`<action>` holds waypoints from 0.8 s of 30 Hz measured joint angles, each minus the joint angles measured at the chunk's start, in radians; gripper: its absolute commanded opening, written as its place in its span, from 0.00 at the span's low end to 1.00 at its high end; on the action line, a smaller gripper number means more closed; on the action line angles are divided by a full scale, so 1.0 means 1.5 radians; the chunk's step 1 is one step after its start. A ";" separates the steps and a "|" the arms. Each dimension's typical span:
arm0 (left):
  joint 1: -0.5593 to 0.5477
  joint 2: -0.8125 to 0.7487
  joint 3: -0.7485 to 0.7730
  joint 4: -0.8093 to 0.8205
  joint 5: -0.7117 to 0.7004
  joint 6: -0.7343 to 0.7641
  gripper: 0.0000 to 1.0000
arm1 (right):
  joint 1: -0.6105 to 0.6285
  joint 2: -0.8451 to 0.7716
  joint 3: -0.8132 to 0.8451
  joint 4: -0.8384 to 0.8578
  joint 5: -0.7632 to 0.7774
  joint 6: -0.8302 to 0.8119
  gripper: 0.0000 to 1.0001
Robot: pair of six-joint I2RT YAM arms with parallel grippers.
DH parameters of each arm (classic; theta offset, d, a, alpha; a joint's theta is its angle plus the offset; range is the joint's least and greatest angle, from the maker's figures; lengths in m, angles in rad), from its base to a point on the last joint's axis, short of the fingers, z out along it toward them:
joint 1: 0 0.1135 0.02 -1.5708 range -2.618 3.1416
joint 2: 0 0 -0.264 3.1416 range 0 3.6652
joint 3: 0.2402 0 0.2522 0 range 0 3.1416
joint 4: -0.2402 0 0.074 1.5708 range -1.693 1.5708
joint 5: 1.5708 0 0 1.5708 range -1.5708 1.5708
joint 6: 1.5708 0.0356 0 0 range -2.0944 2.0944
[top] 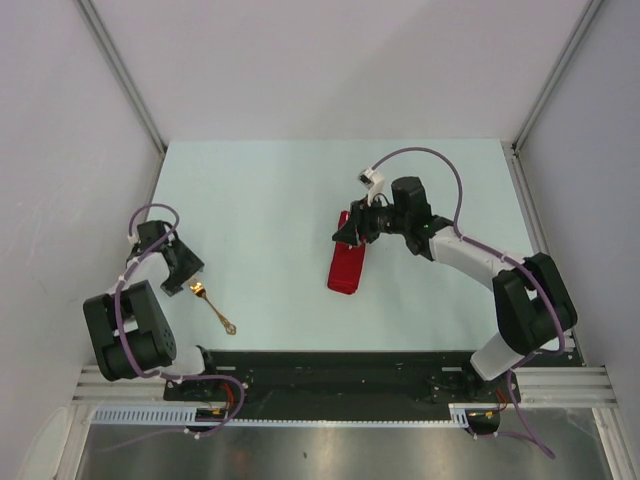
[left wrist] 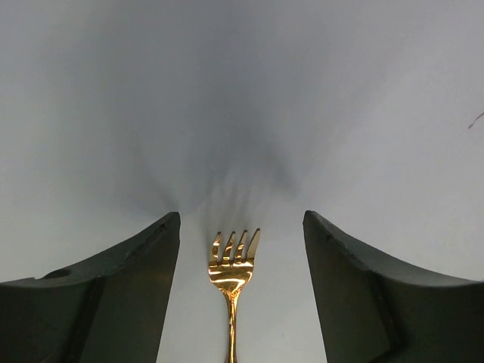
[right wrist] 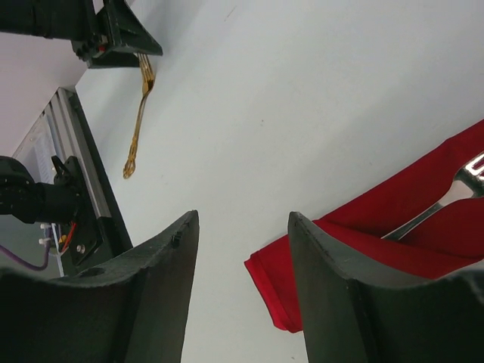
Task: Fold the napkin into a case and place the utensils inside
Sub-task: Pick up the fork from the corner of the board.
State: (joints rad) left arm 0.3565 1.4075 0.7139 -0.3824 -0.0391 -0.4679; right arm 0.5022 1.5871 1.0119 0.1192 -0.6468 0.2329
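On the pale flat table [top: 270, 190], the bright red cloth napkin [top: 347, 268] is laid near the middle, folded long like a case, with one shiny metal fork [right wrist: 435, 206] tucked in. The black right gripper [right wrist: 243, 227] is held open and empty at its 12 o'clock end. At the napkin's 8 o'clock, a thin gold fork [top: 213, 307] is seen between the open jaws of the black left gripper [top: 190, 274], untouched, likely so it can be picked up next.
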 measured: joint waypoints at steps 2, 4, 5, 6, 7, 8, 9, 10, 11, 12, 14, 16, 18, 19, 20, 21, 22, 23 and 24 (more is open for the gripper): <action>-0.003 0.002 -0.004 -0.004 0.011 0.005 0.68 | -0.004 -0.004 0.000 0.008 -0.004 0.002 0.55; -0.009 0.004 -0.005 -0.009 0.011 0.004 0.60 | -0.005 -0.006 -0.001 0.013 -0.006 0.003 0.55; -0.010 0.004 -0.005 -0.010 0.008 0.002 0.58 | -0.005 -0.007 -0.001 0.015 -0.006 0.004 0.55; -0.011 0.004 -0.007 -0.010 0.004 -0.002 0.56 | -0.005 -0.008 -0.001 0.017 -0.007 0.006 0.55; -0.012 0.004 -0.009 -0.008 -0.002 -0.003 0.52 | -0.005 -0.009 -0.002 0.017 -0.007 0.008 0.55; -0.013 0.004 -0.010 -0.007 -0.006 -0.005 0.49 | -0.004 -0.011 -0.002 0.018 -0.008 0.010 0.55; -0.013 0.004 -0.010 -0.005 -0.010 -0.008 0.44 | -0.003 -0.012 -0.002 0.018 -0.008 0.012 0.56; -0.013 0.008 -0.010 -0.002 -0.013 -0.010 0.33 | -0.001 -0.014 -0.002 0.019 -0.008 0.012 0.56; -0.013 0.014 -0.008 0.001 -0.016 -0.011 0.28 | 0.000 -0.015 -0.002 0.018 -0.008 0.012 0.57; -0.013 0.023 -0.002 0.006 -0.018 -0.011 0.24 | 0.002 -0.017 -0.002 0.017 -0.008 0.012 0.57; -0.014 0.041 0.012 0.015 -0.013 -0.012 0.09 | 0.005 -0.020 -0.002 0.014 -0.007 0.012 0.57; -0.021 0.052 0.022 0.028 -0.008 -0.011 0.00 | 0.006 -0.024 -0.002 0.009 -0.005 0.011 0.57; -0.033 0.053 0.023 0.029 -0.006 -0.006 0.00 | 0.008 -0.029 -0.002 0.004 -0.002 0.010 0.58; -0.043 0.051 0.024 0.026 -0.007 -0.001 0.00 | 0.008 -0.030 -0.002 0.003 0.000 0.008 0.58; -0.055 0.047 0.024 0.021 -0.006 0.002 0.00 | 0.009 -0.031 -0.002 0.003 0.001 0.005 0.58; -0.071 0.040 0.025 0.012 -0.006 0.007 0.00 | 0.009 -0.031 -0.002 0.003 0.002 0.001 0.59; -0.087 0.034 0.027 0.003 -0.004 0.012 0.00 | 0.011 -0.031 -0.002 0.003 0.002 -0.001 0.60; -0.109 0.023 0.032 -0.008 -0.004 0.017 0.00 | 0.011 -0.031 -0.002 0.003 0.001 -0.005 0.60; -0.135 0.009 0.038 -0.019 0.002 0.021 0.00 | 0.012 -0.030 -0.002 0.003 0.000 -0.007 0.61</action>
State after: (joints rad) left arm 0.1535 1.4212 0.7704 -0.4103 -0.0368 -0.4358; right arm 0.5209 1.5417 1.0088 0.1238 -0.6472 0.2222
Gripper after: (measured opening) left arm 0.132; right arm 0.590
